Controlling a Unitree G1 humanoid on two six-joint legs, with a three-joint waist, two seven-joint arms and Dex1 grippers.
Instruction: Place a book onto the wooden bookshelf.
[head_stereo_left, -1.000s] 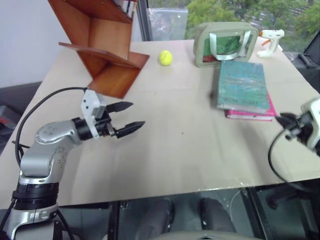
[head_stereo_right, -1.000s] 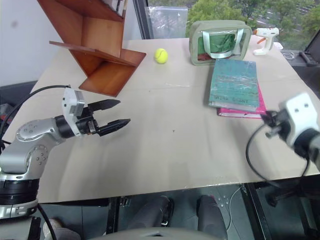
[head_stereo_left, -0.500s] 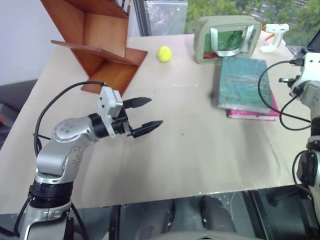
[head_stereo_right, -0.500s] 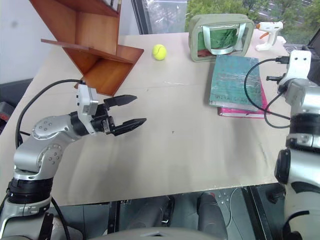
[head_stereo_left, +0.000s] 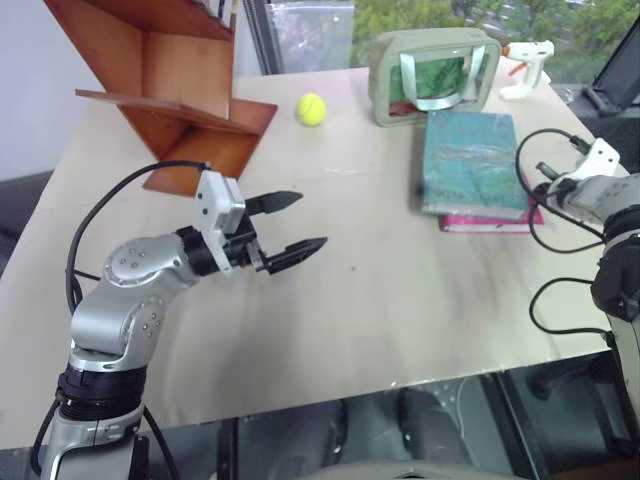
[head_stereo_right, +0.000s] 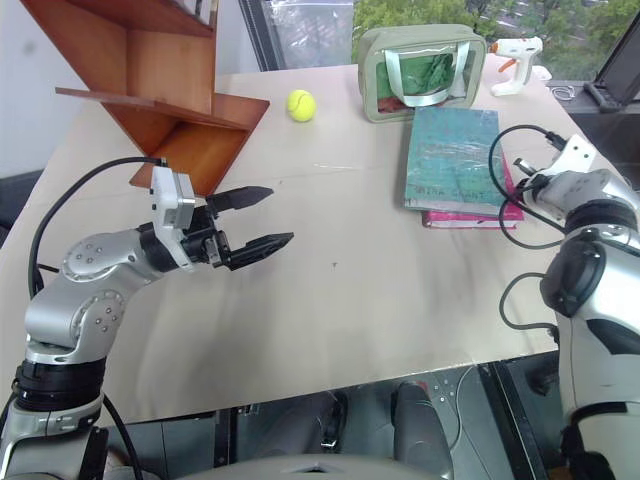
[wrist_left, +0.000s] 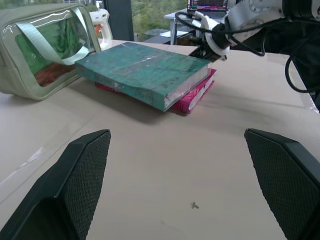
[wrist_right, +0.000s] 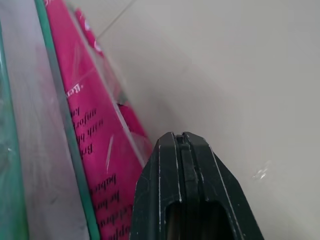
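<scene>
Since a second ago, I'm seeing the right arm swing forward: it was blurred at the surface's right edge, now the right gripper (wrist_right: 181, 145) is sitting at the right edge of the book stack, fingers pressed fully together, holding nothing. Left arm has shifted a little toward the middle; the camera view has also panned a bit, so I'm not counting the apparent slide of the objects.

Pose: left gripper (head_stereo_left: 290, 223) is hovering above the surface, pointing roughly level toward the middle, fingers (head_stereo_left: 273, 202) spread wide and empty. Right forearm is coming in from the right edge, tip angled down at the stack, cable looping over it.

The book (head_stereo_left: 471, 161) is lying flat on top of the pink book (wrist_right: 95, 150), near the surface's (head_stereo_left: 400, 300) far right, just in front of the grey-green framed bag (head_stereo_left: 432, 77). It's well apart from the wooden bookshelf (head_stereo_left: 170, 90) at the far left corner. Tennis ball (head_stereo_left: 311, 108) is lying between the shelf and the bag; white glue gun (head_stereo_left: 526, 65) is at the far right beside the bag.

Hard to read: I can't tell whether the right fingertips are touching the pink cover or just beside it. Bookshelf top is being cut off by the frame.
</scene>
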